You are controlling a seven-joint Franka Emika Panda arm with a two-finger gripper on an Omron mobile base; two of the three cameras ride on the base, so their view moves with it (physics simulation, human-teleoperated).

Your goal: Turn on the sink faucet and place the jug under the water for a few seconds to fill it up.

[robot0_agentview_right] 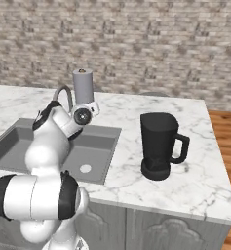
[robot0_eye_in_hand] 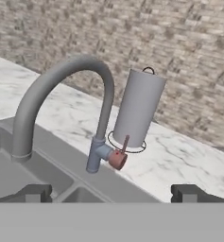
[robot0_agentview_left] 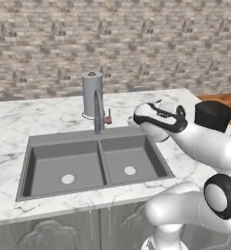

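Nothing is done yet: the sink faucet (robot0_eye_in_hand: 61, 94) runs dry, its lever apparently unturned; fingers (robot0_eye_in_hand: 38, 193) released; the jug (robot0_agentview_right: 159, 145) waits right of the faucet.

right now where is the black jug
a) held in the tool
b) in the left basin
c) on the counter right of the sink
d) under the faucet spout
c: the jug stands upright on the marble counter, right of the sink, apart from the faucet; no water runs.

Matt grey metal sink faucet (robot0_eye_in_hand: 61, 90), glossy marble counter (robot0_agentview_right: 185, 146) — rough brick wall (robot0_agentview_left: 112, 39), black plastic-looking jug (robot0_agentview_right: 158, 144)
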